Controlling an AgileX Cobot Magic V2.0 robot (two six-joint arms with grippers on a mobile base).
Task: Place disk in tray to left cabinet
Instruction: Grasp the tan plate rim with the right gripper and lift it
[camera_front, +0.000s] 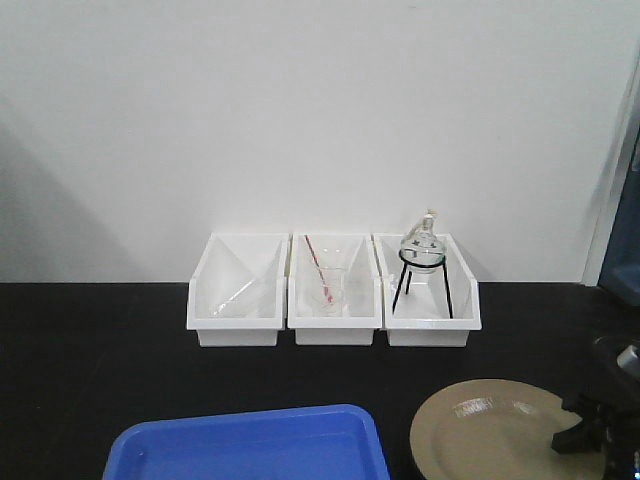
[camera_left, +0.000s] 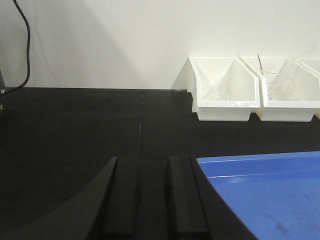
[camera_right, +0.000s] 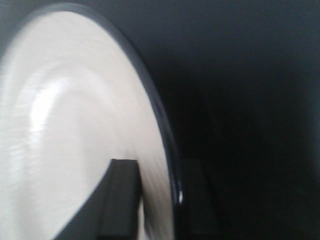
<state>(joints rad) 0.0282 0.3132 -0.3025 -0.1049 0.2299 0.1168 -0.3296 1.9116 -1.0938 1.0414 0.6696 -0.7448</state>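
The disk (camera_front: 490, 430) lies on the black bench (camera_front: 90, 350), right of the blue tray (camera_front: 250, 445). The right pincer (camera_right: 157, 167) is spread astride its rim; the left pincer (camera_left: 147, 162) hangs spread beside the tray.

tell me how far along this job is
Nothing done yet: the disk sits on the table beside the tray, not in it. In hand: the right gripper straddles its rim, grip unclear. Left: load the disk, carry the tray to the cabinet, not in view.
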